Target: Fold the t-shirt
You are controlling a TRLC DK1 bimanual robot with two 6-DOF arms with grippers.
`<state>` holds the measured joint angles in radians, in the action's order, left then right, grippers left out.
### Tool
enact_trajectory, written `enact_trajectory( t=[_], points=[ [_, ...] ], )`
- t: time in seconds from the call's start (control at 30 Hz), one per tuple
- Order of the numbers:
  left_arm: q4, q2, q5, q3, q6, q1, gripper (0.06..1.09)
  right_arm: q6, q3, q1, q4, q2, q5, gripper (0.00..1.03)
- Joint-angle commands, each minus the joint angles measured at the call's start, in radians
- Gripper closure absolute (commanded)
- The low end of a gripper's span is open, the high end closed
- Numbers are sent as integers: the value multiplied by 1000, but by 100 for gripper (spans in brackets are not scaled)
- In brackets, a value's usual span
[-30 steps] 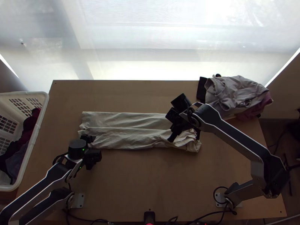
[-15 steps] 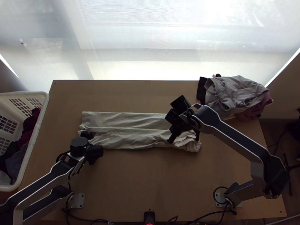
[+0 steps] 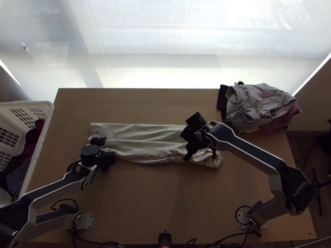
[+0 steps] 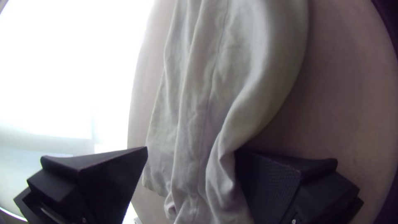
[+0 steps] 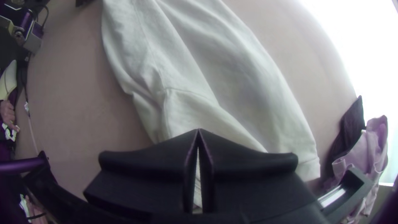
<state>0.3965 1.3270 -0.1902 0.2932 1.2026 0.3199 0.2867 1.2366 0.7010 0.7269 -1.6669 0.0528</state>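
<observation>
I have the T-shirt (image 3: 140, 151) laid out as a long, narrow strip of soft cream cloth on the smooth wooden table (image 3: 165, 198), running left to right across the middle. It's folded lengthwise, with a long crease between its far and near layers, and its right end is bunched into loose, crumpled folds. The near edge swells into a rounded roll toward the left end, with fine wrinkles running along the fabric.

My left gripper (image 3: 104, 149) is at the shirt's left end, its fingers (image 4: 269, 184) spread wide with cloth lying between them; one textured black pad is right up against the rolled near edge. My right gripper (image 3: 200, 153) is over the bunched right end, its wedge-shaped fingers (image 5: 145, 168) closed together at the tips. I can't tell whether they pinch any fabric.

At the far right corner I see a slack heap of clothes (image 3: 258, 105), pale grey over mauve and black. On the left stands a white plastic basket (image 3: 43, 128) with latticed sides, holding dark red and other dark garments (image 3: 31, 138).
</observation>
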Motion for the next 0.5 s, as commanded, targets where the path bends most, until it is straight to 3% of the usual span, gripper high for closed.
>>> enact_trajectory(
  t=[0.0, 0.2, 0.27, 0.37, 0.47],
  points=[
    [36, 94, 26, 15, -23, -8, 10, -3, -62, 0, -69, -33, 9, 100],
    [-13, 123, 26, 75, -38, -8, 12, -3, -89, -8, -127, -70, 16, 100],
    [-38, 121, 28, 87, -46, -10, 25, -4, -89, -15, -141, -82, 19, 100],
    [-71, 121, 52, 103, -55, -16, 61, -6, -95, -24, -158, -97, 24, 100],
    [-73, 121, 55, 113, -72, -16, 84, -4, -111, -35, -173, -102, 28, 100]
  ],
)
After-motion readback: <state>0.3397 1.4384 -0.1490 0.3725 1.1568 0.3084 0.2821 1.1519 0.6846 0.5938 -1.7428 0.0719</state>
